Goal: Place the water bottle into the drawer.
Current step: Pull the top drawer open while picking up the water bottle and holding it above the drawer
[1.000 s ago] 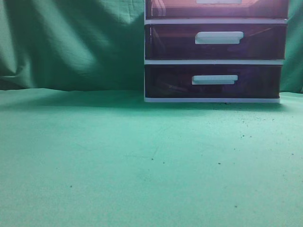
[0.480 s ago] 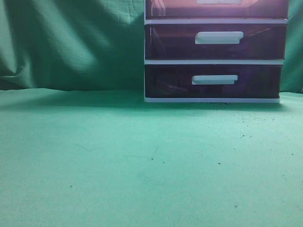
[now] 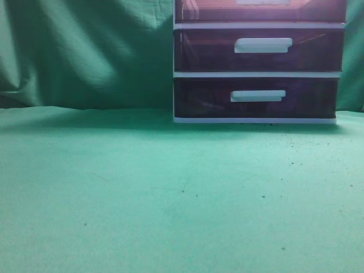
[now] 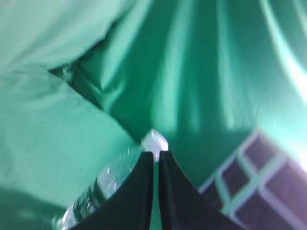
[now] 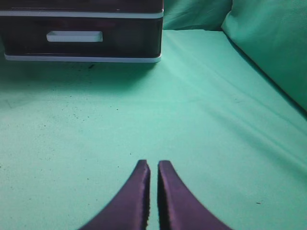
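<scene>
At twelve o'clock of the left gripper (image 4: 154, 155), its near-closed jaws pinch the water bottle (image 4: 103, 184); keep it level approaching the closed drawer (image 3: 260, 10).

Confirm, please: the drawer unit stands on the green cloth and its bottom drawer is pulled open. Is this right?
Not quite. The bottom drawer is closed, not pulled open; the exterior view shows it. The drawer unit does stand on the green cloth.
</scene>
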{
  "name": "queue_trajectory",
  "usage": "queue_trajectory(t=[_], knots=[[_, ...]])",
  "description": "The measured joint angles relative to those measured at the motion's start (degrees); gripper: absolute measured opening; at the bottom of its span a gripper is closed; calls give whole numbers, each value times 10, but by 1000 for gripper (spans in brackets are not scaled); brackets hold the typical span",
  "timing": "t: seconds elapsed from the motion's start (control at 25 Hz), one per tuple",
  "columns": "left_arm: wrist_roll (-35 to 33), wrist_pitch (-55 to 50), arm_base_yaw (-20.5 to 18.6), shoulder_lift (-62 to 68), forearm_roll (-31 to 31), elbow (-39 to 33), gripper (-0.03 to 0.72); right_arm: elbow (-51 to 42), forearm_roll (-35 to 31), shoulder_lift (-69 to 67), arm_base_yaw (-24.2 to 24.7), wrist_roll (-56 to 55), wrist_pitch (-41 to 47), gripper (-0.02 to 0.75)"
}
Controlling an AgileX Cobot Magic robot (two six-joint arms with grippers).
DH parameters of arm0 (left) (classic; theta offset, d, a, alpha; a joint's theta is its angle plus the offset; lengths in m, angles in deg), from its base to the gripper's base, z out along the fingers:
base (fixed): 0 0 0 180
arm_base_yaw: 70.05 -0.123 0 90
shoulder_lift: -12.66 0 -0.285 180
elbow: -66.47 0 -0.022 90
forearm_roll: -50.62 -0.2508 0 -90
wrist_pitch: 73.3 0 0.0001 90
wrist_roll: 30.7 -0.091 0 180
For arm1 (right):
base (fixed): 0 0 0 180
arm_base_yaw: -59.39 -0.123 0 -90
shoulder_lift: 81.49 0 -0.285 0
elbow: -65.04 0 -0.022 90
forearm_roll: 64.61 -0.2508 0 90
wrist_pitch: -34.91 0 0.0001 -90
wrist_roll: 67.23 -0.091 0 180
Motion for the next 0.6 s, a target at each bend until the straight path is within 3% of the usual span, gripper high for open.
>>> queue_trajectory(t=[0.12, 0.28, 0.48, 0.6], knots=[[0, 61, 0, 0, 69, 0, 0, 0, 0, 0, 0, 0, 0, 50], [-2, 94, 0, 0, 82, 0, 0, 0, 0, 0, 0, 0, 0, 50], [-4, -60, 0, 7, -65, 79, 0, 0, 0, 0, 0, 0, 0, 50], [-14, -139, 0, 57, -113, 143, 0, 0, 0, 0, 0, 0, 0, 50]])
